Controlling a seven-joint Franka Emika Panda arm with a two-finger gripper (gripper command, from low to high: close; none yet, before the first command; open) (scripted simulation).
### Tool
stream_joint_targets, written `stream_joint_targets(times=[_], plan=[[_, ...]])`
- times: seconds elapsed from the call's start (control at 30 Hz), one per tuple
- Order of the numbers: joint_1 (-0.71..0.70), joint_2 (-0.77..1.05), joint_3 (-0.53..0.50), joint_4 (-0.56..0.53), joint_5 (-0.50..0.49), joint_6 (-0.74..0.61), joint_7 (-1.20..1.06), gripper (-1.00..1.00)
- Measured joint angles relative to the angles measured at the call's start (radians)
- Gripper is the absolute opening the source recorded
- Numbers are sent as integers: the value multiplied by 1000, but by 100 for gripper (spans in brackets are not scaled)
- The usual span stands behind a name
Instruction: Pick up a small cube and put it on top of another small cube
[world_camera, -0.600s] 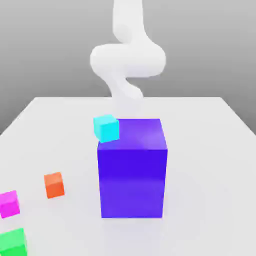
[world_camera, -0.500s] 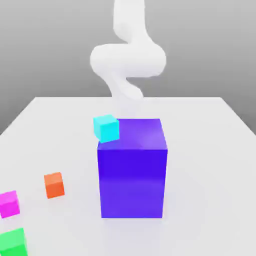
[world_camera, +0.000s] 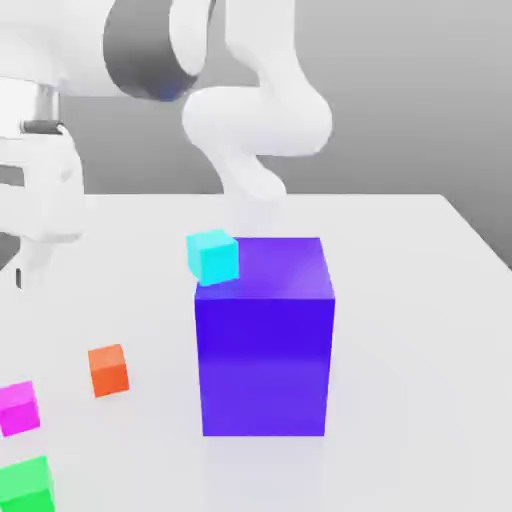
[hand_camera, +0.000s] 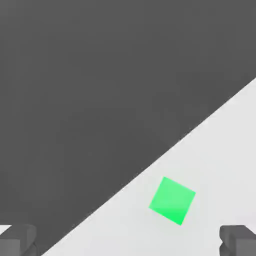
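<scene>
The small magenta-pink cube (world_camera: 18, 408) lies on the white table (world_camera: 400, 260) at the exterior view's far left, between an orange cube (world_camera: 108, 370) and a green cube (world_camera: 25, 485). My gripper (world_camera: 20, 272) hangs high above that corner, well clear of the cubes. In the hand view the gripper (hand_camera: 128, 244) is open, its two dark fingertips (hand_camera: 17, 241) far apart with nothing between them. The green cube (hand_camera: 172, 200) lies on the table below the hand, near the table's edge.
A tall blue-violet block (world_camera: 265, 335) stands mid-table. A cyan small cube (world_camera: 212, 256) shows at its upper left corner; whether they touch I cannot tell. The arm's white links (world_camera: 255, 110) rise behind the block. Dark floor (hand_camera: 90, 90) lies past the table's edge.
The arm's upper links and hand have swung into the exterior view at the upper left, above the left corner of the table. None of the cubes has moved.
</scene>
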Motion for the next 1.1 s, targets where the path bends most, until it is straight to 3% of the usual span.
stream_joint_targets(times=[0.27,0.43,0.47,0.7,0.87,1.1], plan=[[-131,298,-44,-40,110,111,24,0],[-214,480,39,-9,209,237,-39,0],[-225,502,52,-4,220,254,-48,-100],[-225,500,51,-5,217,253,-45,-100],[-166,347,-22,-36,120,133,25,-100],[-48,359,68,176,24,-57,-24,-100]])
